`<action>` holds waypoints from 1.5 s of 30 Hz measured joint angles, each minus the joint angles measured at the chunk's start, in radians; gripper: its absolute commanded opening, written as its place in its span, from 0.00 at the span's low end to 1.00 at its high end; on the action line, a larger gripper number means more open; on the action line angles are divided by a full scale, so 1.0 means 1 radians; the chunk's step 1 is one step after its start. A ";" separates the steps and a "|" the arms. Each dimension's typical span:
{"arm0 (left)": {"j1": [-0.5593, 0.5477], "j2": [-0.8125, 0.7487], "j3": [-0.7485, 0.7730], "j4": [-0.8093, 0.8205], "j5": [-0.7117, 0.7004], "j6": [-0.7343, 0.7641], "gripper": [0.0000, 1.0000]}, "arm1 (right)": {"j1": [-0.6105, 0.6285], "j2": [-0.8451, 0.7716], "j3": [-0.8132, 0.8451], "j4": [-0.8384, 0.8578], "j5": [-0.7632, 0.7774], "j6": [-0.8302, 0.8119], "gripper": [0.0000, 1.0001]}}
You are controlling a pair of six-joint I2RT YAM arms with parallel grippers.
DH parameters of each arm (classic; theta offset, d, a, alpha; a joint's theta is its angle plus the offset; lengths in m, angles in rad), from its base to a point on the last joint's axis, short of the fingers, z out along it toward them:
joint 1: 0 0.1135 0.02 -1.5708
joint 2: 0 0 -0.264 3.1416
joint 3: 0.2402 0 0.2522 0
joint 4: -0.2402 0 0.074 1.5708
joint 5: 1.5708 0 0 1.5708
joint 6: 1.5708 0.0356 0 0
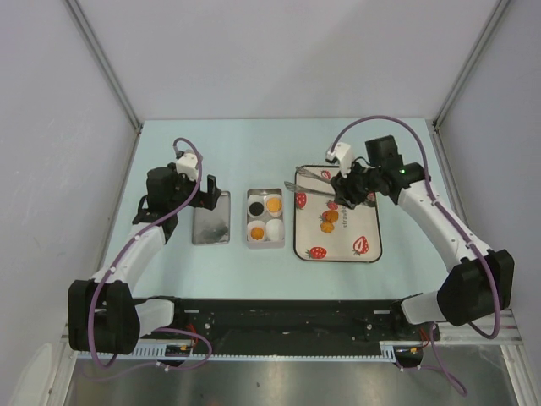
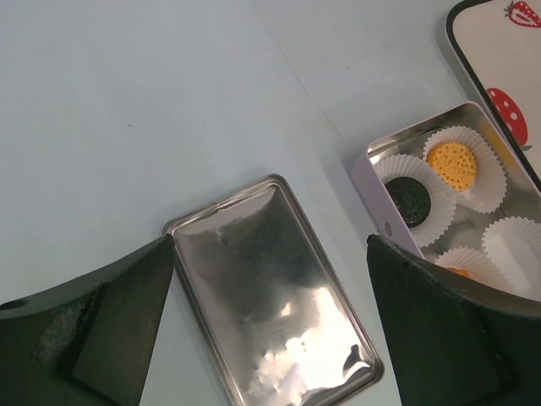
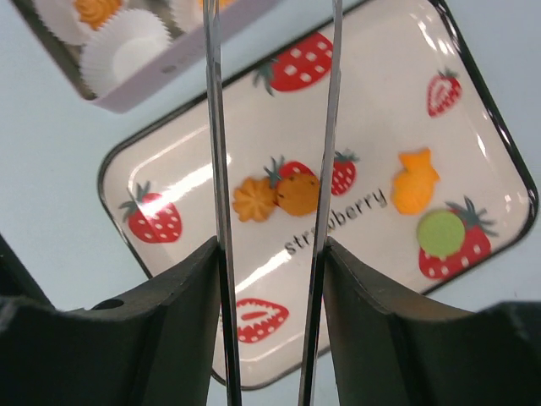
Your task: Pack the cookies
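The right tool (image 3: pixel 272 271), half closed, clamps slim metal tongs (image 3: pixel 211 127). Beyond it three orange cookies (image 3: pixel 254 200) and a round green cookie (image 3: pixel 441 233) lie on the strawberry-printed white tray (image 3: pixel 372 101). Farther off, a rectangular metal tin (image 3: pixel 144 80) holds a black cookie (image 2: pixel 412 199). The left tool (image 2: pixel 270 245) gapes wide, empty, above a shiny metal lid (image 2: pixel 279 338).

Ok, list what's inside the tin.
The tin holds four paper cups: one has a black cookie, two have orange cookies, one is empty. The cup bottoms under the cookies are covered.
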 measured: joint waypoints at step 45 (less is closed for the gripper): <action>0.000 0.000 0.000 -0.002 0.007 0.000 1.00 | -0.620 0.036 -0.229 0.071 -0.006 -0.183 0.54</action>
